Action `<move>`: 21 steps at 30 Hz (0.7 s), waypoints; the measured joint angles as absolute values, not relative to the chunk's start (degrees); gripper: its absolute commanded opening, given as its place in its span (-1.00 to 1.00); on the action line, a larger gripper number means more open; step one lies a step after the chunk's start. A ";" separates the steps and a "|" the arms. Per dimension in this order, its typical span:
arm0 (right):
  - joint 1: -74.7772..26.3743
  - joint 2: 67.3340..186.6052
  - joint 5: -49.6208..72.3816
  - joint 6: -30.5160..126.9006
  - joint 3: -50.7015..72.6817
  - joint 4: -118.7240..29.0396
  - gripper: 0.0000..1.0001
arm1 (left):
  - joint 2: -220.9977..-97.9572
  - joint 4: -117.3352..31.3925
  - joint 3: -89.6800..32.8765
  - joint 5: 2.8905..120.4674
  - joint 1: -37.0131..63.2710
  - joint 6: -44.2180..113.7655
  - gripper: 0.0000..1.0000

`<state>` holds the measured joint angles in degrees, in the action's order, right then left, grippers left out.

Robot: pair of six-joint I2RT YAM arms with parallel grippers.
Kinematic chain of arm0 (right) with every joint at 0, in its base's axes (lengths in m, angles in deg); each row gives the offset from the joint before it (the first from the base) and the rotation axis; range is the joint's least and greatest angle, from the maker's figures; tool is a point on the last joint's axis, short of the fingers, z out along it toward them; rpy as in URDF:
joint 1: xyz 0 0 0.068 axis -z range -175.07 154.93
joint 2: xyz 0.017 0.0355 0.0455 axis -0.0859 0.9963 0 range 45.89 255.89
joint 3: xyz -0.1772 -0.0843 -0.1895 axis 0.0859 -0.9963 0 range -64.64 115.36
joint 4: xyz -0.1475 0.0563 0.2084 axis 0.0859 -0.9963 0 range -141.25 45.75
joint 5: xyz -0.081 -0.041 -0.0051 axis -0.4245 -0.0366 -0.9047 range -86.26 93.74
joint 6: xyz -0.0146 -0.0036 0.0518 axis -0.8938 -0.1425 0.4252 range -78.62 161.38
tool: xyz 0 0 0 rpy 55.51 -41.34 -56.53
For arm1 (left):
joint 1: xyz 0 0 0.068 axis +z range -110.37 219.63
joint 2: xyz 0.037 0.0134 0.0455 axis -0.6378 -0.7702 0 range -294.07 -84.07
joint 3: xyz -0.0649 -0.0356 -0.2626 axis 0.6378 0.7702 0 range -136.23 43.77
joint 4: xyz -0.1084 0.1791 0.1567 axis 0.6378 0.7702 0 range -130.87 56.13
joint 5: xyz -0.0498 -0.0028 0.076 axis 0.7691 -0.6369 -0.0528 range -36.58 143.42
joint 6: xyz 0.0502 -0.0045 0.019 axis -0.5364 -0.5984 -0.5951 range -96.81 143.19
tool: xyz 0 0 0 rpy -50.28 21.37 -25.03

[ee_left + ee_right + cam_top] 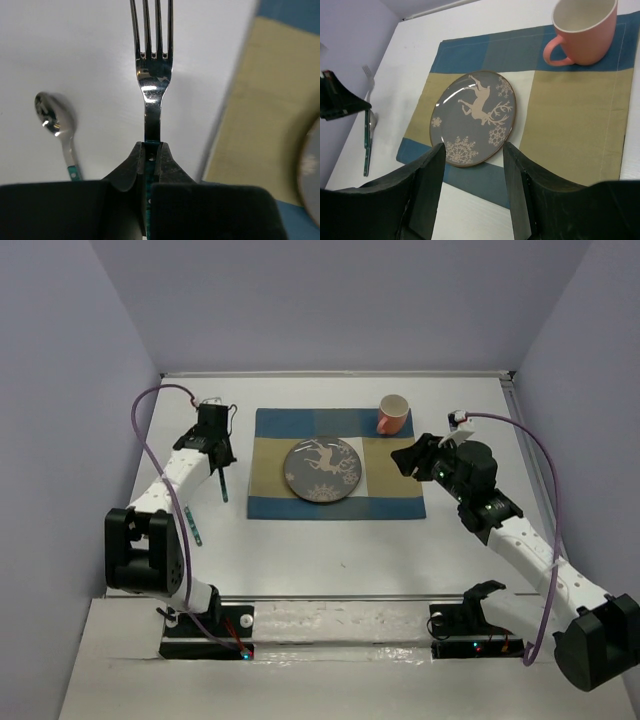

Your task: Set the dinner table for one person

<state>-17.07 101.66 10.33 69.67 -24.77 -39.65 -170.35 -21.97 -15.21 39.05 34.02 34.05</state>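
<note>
Left jaws are clamped shut on the teal handle of the fork (152, 85), tines pointed away, over bare bench (330, 550) just left of the checked placemat (265, 465). Right jaws are held apart, empty, above the mat's right end. Step judged: cutlery placement; plate (322, 470) and pink mug (393, 415) are already set. Next: fork to be squared beside the mat's left edge, then released; the teaspoon (55, 120) is not yet placed. The bench underlies everything. No writing or brand is readable; only reindeer and snowflake prints are seen on the plate.
</note>
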 measured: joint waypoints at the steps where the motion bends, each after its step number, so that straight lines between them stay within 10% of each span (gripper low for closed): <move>1: -17.07 102.05 10.42 69.67 -25.01 -39.51 0.10 | -169.81 -21.51 -16.79 39.13 32.69 34.35 -1.00; 21: -17.07 103.47 10.81 69.65 -26.12 -39.12 0.10 | -192.21 -20.68 -31.37 38.74 17.83 36.87 -1.00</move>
<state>-17.07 103.47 10.81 69.65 -26.12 -39.12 -192.21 -20.68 -31.37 38.74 17.83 36.87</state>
